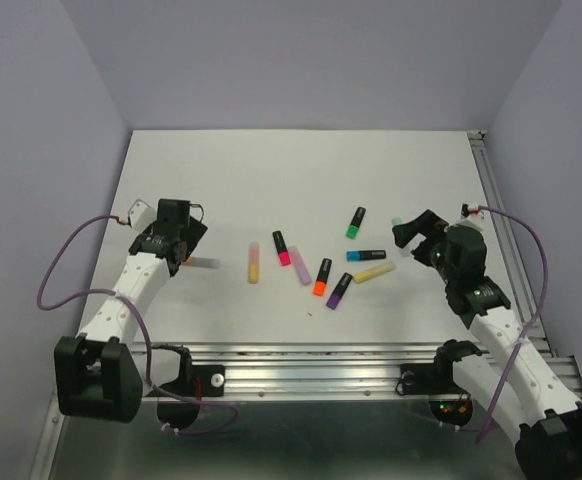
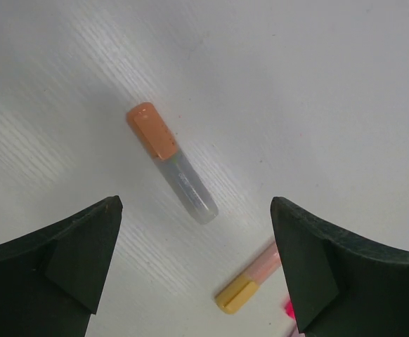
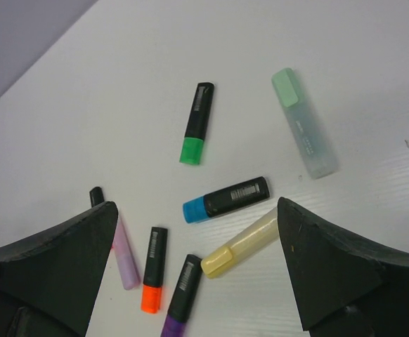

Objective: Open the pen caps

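Pen caps (image 3: 190,151) all look shut on their pens, none pulled off yet. Big to small:

Surface (image 1: 221,170): white, flat, holds all the pens. I tell places from the blue-cap pen (image 3: 225,199).

L end effector (image 2: 195,210): far left of the blue-cap pen, fingers spread wide, nothing in them. It hangs over the clear pen (image 2: 187,184) w/ the orange cap (image 2: 152,131), not touching.

R end effector (image 3: 196,203): just right of the blue-cap pen, also spread wide, holding nothing.

Pens: mint pen (image 3: 310,140) lies right of the blue-cap pen, on the far side. Green-cap pen (image 3: 199,109) is just past it, far side too. Yellow pen (image 3: 243,239) is on its near side, almost touching. Purple-cap pen (image 3: 183,291), black orange-cap pen (image 3: 152,277), lilac pen (image 3: 125,256) & pink-cap pen (image 1: 282,248) go off to its left, close together. Peach pen (image 1: 253,262) is left of those, alone.

Handling (my guess): pens look light, hard & smooth, so they can slip or skid. Caps are short & stubby, prob snapped on tight. Best to pinch the long barrel w/ one end effector, the cap w/ the other, & pull straight apart. Clear pen & peach pen lie alone, so easy to grab. The bunch sits close, so fingers may bump a neighbour.
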